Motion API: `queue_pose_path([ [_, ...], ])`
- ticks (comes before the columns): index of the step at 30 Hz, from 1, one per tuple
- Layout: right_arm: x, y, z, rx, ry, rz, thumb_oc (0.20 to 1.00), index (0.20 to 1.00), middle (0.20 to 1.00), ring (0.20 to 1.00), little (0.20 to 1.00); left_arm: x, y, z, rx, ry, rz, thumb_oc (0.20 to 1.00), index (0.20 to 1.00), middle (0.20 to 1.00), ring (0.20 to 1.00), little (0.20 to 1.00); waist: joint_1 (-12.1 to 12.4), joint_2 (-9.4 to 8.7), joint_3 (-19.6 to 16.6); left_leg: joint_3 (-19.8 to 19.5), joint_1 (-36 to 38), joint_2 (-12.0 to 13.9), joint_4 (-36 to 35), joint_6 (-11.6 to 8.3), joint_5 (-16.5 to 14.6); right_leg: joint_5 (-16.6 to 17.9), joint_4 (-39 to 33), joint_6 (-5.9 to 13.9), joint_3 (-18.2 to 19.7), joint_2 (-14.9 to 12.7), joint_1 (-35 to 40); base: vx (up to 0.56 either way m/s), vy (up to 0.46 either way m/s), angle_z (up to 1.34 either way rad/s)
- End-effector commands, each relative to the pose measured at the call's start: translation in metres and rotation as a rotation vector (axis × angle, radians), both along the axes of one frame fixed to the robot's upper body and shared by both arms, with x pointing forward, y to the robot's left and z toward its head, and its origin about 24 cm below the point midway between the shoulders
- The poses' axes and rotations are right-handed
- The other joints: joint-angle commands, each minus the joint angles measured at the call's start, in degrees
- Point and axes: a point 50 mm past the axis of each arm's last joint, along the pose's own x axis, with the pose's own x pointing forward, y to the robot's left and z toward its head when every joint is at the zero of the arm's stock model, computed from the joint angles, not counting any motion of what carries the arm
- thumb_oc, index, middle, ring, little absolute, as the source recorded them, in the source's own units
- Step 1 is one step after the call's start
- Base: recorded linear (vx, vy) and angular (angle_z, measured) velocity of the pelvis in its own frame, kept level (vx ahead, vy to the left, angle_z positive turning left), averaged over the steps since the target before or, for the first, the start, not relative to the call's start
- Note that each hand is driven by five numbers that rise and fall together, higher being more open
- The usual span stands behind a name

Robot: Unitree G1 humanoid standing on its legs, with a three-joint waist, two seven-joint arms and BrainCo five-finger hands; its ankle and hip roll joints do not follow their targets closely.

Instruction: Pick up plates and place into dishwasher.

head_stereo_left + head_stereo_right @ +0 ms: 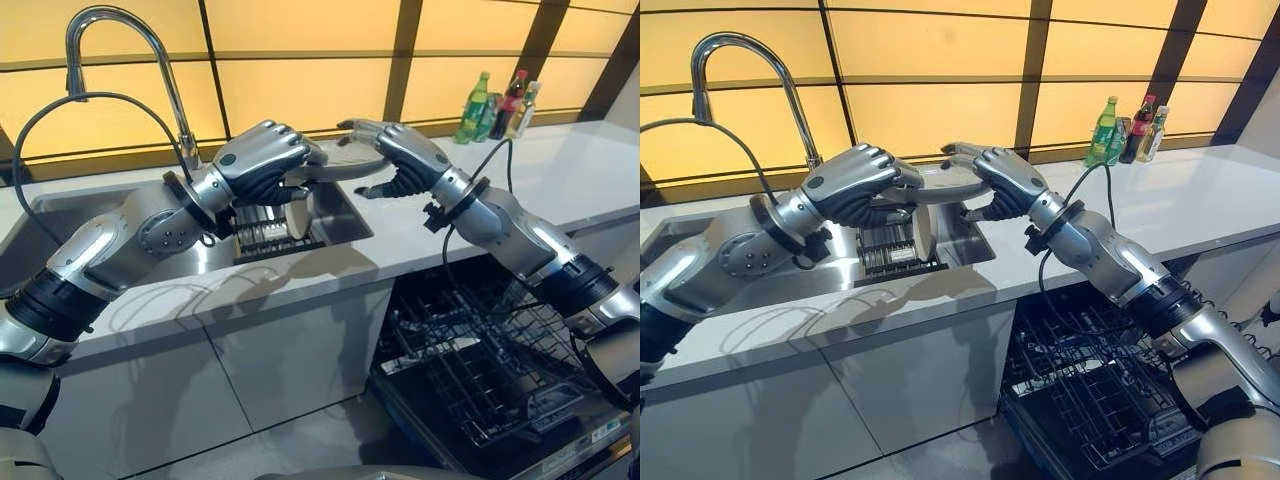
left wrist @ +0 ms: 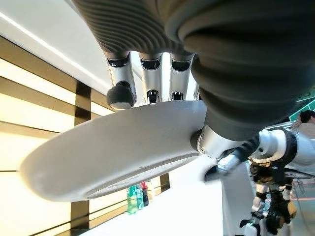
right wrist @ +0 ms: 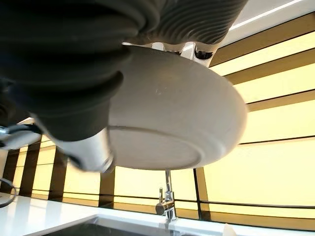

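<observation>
My left robot hand holds one plate above the sink.
Left robot hand (image 1: 262, 158) grips one rim of the plate and right robot hand (image 1: 405, 152) is closing on the opposite rim, level over the sink (image 1: 345, 215).

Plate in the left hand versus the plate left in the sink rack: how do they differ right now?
The held plate lies near flat, above the sink, gripped by the left hand, with the right hand closing on the opposite rim. The racked plate stands on edge in the dish rack down in the sink, untouched. Both look pale grey-white and round.
</observation>
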Motion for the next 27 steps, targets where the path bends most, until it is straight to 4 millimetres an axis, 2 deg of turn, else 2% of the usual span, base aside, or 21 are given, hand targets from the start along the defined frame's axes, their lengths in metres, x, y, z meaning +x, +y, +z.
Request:
queue_pose_path([
  [1, 0.008, 0.002, 0.027, -0.062, -0.097, -0.023, 0.200, 0.200, 0.200, 0.200, 0.200, -0.009, -0.016, 0.041, -0.151, -0.108, -0.135, 0.200, 0.200, 0.200, 0.200, 0.200, 1.6, 0.33, 0.0, -1.3, -1.2, -1.3, 1.9, -0.33, -6.5, -7.7, 0.6, 6.21, 0.6, -2.5, 3.4, 0.00, 0.000, 0.00],
  [11, 0.002, -0.019, 0.026, -0.047, -0.125, -0.063, 0.200, 0.200, 0.200, 0.200, 0.200, -0.008, -0.002, 0.040, -0.180, -0.111, -0.083, 0.200, 0.200, 0.200, 0.200, 0.200, 0.7, 0.37, 0.2, -0.7, -0.8, -1.2, 1.8, -0.17, -6.6, -7.7, 0.6, 6.35, 1.5, -2.3, 3.5, 0.00, 0.003, 0.00],
  [12, 0.001, -0.021, 0.027, -0.042, -0.126, -0.064, 0.200, 0.200, 0.200, 0.200, 0.200, -0.008, 0.001, 0.040, -0.186, -0.111, -0.067, 0.451, 0.451, 0.451, 0.451, 0.451, 0.6, 0.38, 0.2, -0.6, -0.8, -1.2, 1.8, -0.13, -6.7, -7.7, 0.6, 6.36, 1.7, -2.3, 3.5, 0.02, 0.035, 0.00],
  [13, -0.001, -0.026, 0.027, -0.036, -0.126, -0.072, 0.200, 0.200, 0.200, 0.200, 0.200, -0.007, 0.006, 0.039, -0.195, -0.111, -0.045, 0.639, 0.639, 0.639, 0.639, 0.639, 0.3, 0.43, 0.3, -0.4, -0.7, -1.2, 1.7, -0.14, -6.7, -7.7, 0.6, 6.40, 1.9, -2.2, 3.4, 0.02, 0.033, 0.00],
  [14, -0.003, -0.029, 0.027, -0.025, -0.126, -0.077, 0.200, 0.200, 0.200, 0.200, 0.200, -0.007, 0.009, 0.038, -0.199, -0.121, -0.027, 1.000, 1.000, 1.000, 1.000, 1.000, 0.2, 0.42, 0.4, -0.2, -0.6, -1.2, 1.7, -0.09, -6.7, -7.6, 0.6, 6.40, 2.1, -2.2, 3.4, 0.02, 0.039, 0.00],
  [20, -0.021, -0.067, 0.006, 0.054, -0.068, -0.146, 0.200, 0.200, 0.200, 0.200, 0.200, -0.001, 0.056, 0.039, -0.264, -0.337, 0.223, 1.000, 1.000, 1.000, 1.000, 1.000, -2.7, 0.72, 0.9, 1.7, 0.1, -1.0, 1.1, 0.30, -7.0, -7.4, 0.5, 6.83, 4.2, -2.0, 2.9, 0.03, 0.043, 0.00],
  [25, -0.049, -0.101, -0.017, 0.090, 0.004, -0.193, 0.200, 0.200, 0.200, 0.200, 0.200, -0.009, 0.098, 0.034, -0.314, -0.528, 0.412, 1.000, 1.000, 1.000, 1.000, 1.000, -5.6, 0.67, 1.1, 3.8, 0.5, -0.6, 0.9, 0.48, -7.4, -7.0, 0.4, 7.09, 6.3, -1.7, 2.3, 0.02, 0.040, -0.13],
  [27, -0.055, -0.111, -0.020, 0.101, 0.033, -0.215, 0.200, 0.200, 0.200, 0.200, 0.200, -0.010, 0.107, 0.031, -0.324, -0.540, 0.459, 1.000, 1.000, 1.000, 1.000, 1.000, -6.5, 0.65, 1.3, 4.5, 0.8, -0.5, 0.9, 0.47, -7.6, -7.0, 0.5, 7.15, 7.0, -1.6, 2.2, 0.01, 0.040, -0.20],
])
